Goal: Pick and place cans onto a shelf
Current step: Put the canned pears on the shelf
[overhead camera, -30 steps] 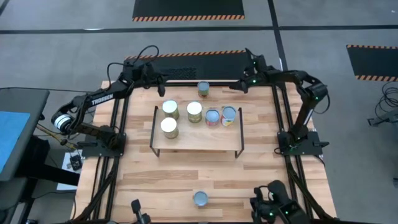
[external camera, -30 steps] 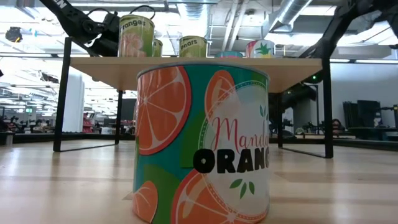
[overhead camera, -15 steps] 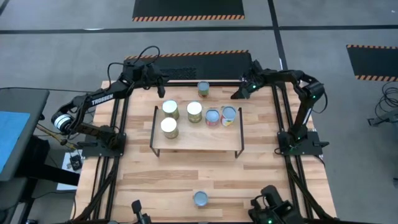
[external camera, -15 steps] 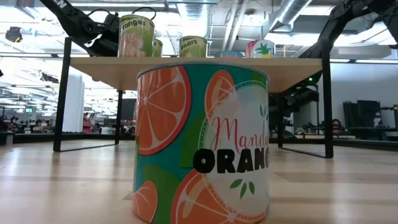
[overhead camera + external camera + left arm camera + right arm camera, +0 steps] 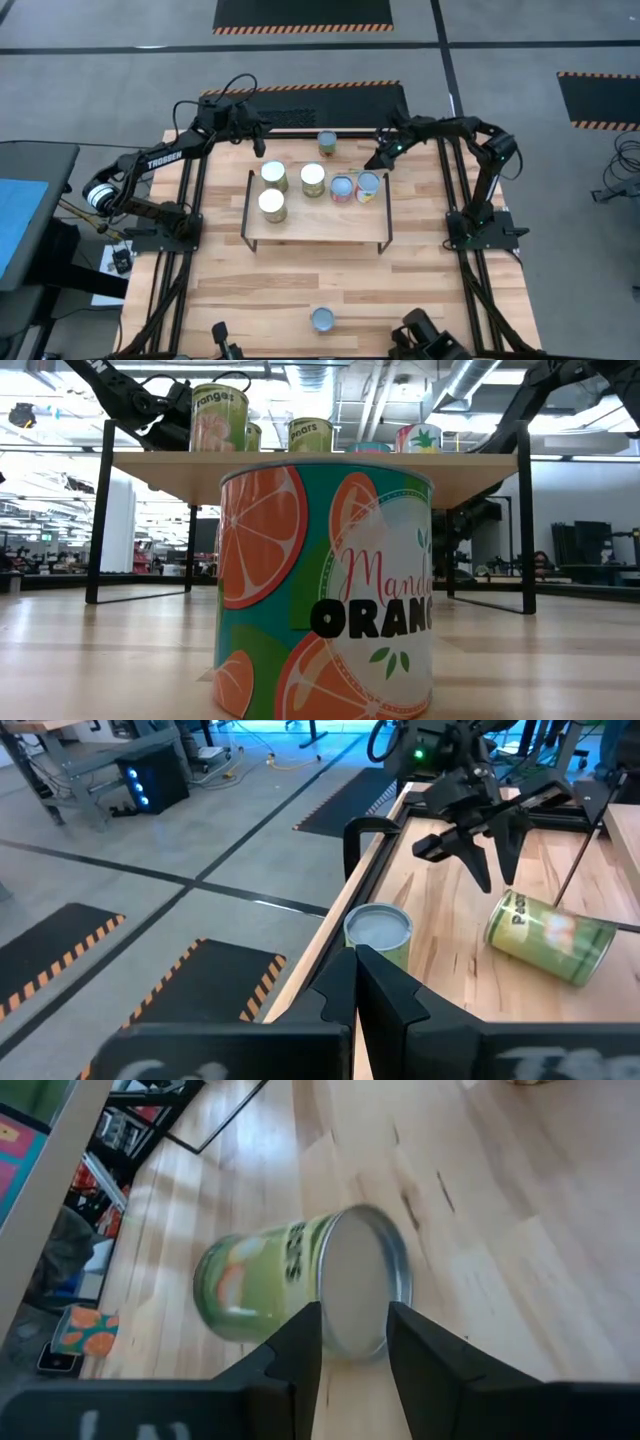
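Can (image 5: 548,938) on its side on the table, behind the shelf (image 5: 315,225) at about 1 o'clock. We judge it stiff tin, smooth, fairly light and likely to roll, so grip across the label at mid-body. Right gripper (image 5: 353,1315) hovers open above it, not touching. Left gripper (image 5: 357,965) is closed and empty at 11 o'clock. Its green label is unreadable. Front can (image 5: 325,585) at 6 o'clock reads "ORANG".

A green-labelled can (image 5: 300,1285) lies tipped on the wooden tabletop (image 5: 520,1260), beyond the right gripper's (image 5: 355,1342) parted fingers (image 5: 300,1342)
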Tool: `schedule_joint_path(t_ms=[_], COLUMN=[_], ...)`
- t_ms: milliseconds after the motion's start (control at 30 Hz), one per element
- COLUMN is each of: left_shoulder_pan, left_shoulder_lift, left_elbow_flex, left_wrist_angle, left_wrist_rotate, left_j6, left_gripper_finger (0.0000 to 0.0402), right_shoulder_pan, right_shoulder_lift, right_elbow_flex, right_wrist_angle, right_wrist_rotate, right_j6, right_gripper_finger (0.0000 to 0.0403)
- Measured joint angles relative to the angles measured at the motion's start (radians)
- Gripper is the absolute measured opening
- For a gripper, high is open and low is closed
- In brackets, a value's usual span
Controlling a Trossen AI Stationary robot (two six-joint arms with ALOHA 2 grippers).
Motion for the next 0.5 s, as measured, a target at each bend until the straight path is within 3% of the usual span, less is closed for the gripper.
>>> schedule_joint_path(t_ms=[267,500], left_shoulder_pan=[0.0,0.0], left_shoulder_lift=[0.0,0.0], left_elbow_flex=[0.0,0.0], left_wrist_angle=[-0.002,-0.011], left_wrist_rotate=[0.0,0.0], left_j6=[-0.001,0.001], left_gripper_finger=[0.0,0.0], right_shoulder_pan=[0.067,0.124], right_shoulder_lift=[0.0,-0.001], right_elbow_flex=[0.0,0.0], right_wrist_angle=[0.031,0.117], right_wrist_rotate=[0.003,0.073], right_j6=[-0.003,-0.002], right_gripper_finger=[0.0121,0.0121])
